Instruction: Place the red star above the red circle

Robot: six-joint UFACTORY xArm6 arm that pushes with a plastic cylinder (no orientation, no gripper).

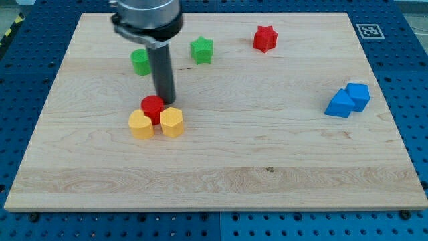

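Observation:
The red star (265,38) lies near the view's top, right of centre. The red circle (152,107) sits left of centre, touching two yellow blocks below it. My tip (166,102) rests on the board just to the upper right of the red circle, very close to it or touching it. The rod rises from there to the arm's dark mount at the view's top. The red star is far to the right of my tip and well above it.
A yellow block (141,125) and a yellow hexagon (172,122) sit under the red circle. A green circle (140,61) and a green star (201,50) lie near the top. Two blue blocks (348,100) touch at the right. The wooden board (267,167) ends on a blue pegboard.

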